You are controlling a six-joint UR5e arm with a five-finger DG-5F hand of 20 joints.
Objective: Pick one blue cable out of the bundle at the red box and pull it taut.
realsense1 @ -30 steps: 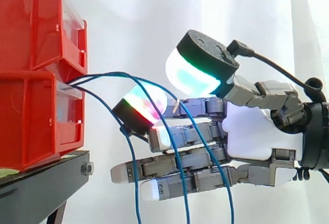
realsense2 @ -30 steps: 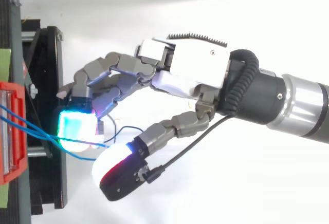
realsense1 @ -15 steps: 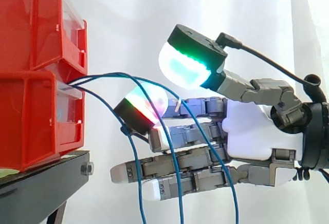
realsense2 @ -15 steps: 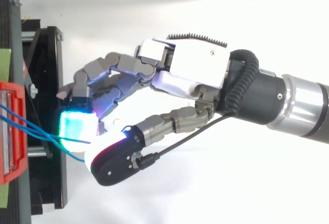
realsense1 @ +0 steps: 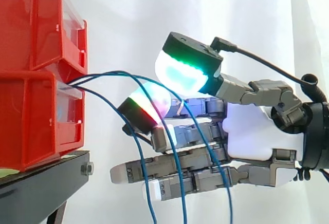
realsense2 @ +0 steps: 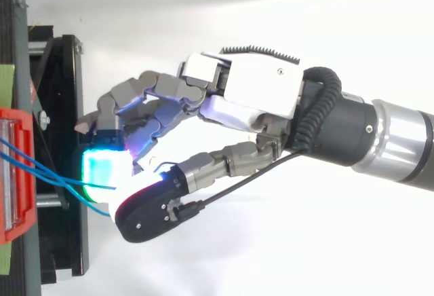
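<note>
Pinching a thin blue cable [realsense1: 119, 73], the hand's [realsense1: 257, 131] thick glowing pads [realsense1: 150, 100] pressed thumb against fingertip, while its other grey, jointed fingers lay straight below. The bundle's smooth strands arched from the red plastic box [realsense1: 31, 116] on its black stand [realsense1: 43, 180], drooping across the hand.

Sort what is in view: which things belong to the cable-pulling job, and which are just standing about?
Belongs to the job:
- blue cables, coming out of the box
- lower red box
- robot hand, reaching in among the cables

Just standing about:
- upper red bin
- black stand
- white curtain
</note>
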